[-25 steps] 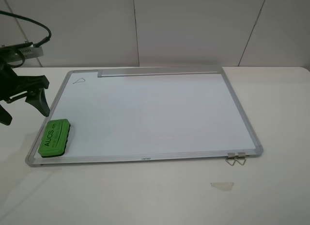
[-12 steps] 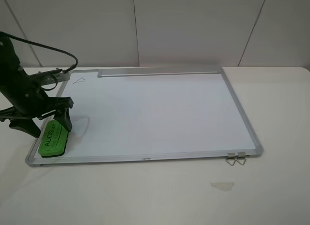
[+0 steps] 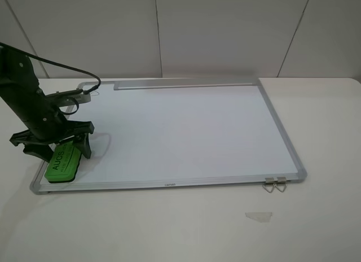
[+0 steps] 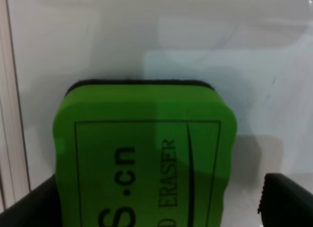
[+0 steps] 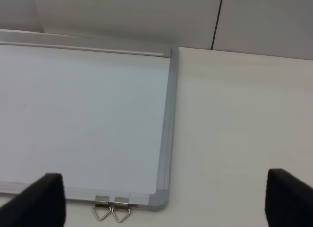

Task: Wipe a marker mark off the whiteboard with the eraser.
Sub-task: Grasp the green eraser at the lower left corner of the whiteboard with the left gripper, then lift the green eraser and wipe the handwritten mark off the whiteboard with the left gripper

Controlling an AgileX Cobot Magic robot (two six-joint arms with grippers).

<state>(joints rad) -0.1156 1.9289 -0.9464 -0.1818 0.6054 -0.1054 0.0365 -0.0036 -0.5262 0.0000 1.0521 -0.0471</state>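
Note:
The whiteboard [image 3: 180, 126] lies flat on the table. The green eraser [image 3: 61, 164] rests on its near-left corner. My left gripper [image 3: 57, 148] is open and low over the eraser's far end, one finger on each side. In the left wrist view the eraser [image 4: 146, 158] fills the space between the dark fingertips [image 4: 286, 197] above the white board [image 4: 195, 51]; a gap shows on one side. The marker mark is partly hidden behind the left arm's wrist and cable. My right gripper [image 5: 166, 197] is open and empty above the board's near-right corner [image 5: 159, 200]; it is out of the exterior high view.
A silver tray strip [image 3: 183, 84] runs along the board's far edge. Two metal hanger clips [image 3: 274, 184] stick out at the near-right corner. A scrap of clear tape [image 3: 258, 216] lies on the white table [image 3: 321, 115]. A wall stands behind.
My left arm swung in from beyond the board's left edge and came down over the eraser, its open fingers now on either side of it. The eraser has not moved.

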